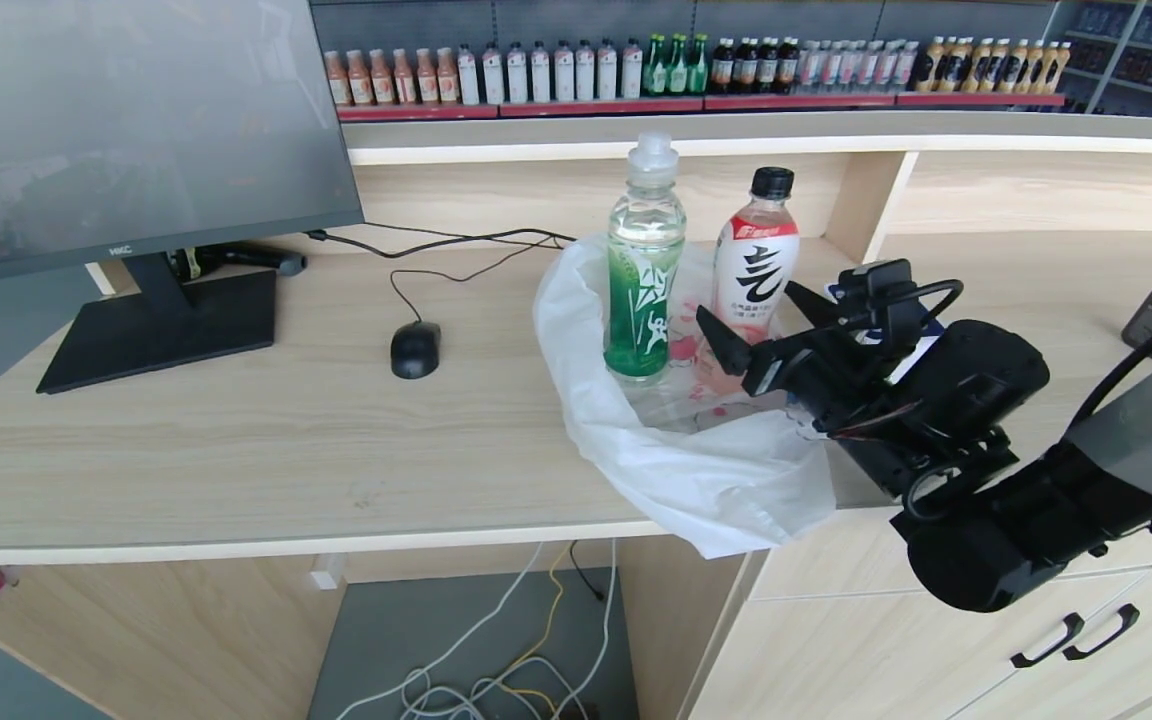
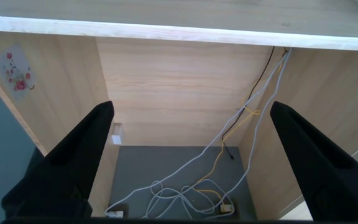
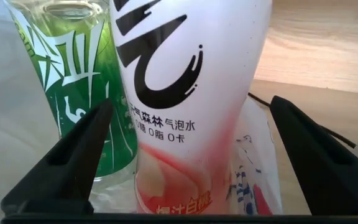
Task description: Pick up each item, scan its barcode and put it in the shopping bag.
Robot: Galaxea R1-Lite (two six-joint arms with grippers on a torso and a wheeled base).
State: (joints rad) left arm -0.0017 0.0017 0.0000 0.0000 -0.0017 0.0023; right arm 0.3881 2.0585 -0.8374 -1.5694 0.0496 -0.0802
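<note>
We see a white bag (image 1: pixel 696 470) lying open on the counter (image 1: pixel 236 430), its front edge spilling over the counter's lip. Two bottles stand upright inside it, side by side and close together. The green bottle (image 1: pixel 644 280) has a clear cap and sits to the left. The white bottle (image 1: pixel 758 250) has a black cap and a pink base and sits to the right.

Our right claw (image 1: pixel 754 308) hangs low over the bag with its fingers spread wide, pointing at the white bottle. In the right wrist view the white bottle (image 3: pixel 191 93) stands in the gap of the claw (image 3: pixel 191 106), with a finger to either side and neither one touching it. The green bottle (image 3: pixel 82 81) is just beside it, behind one finger. The claw holds nothing.

Our left claw (image 2: pixel 191 106) is in front of the counter's edge, also open and empty. It faces the wooden recess under the counter, where loose cables (image 2: pixel 185 186) lie coiled on the floor.

On the left part of the counter stand a monitor (image 1: pixel 136 120) and a black mouse (image 1: pixel 415 350), well apart from the bag. A shelf (image 1: pixel 696 100) of bottles runs along the back of the room.
</note>
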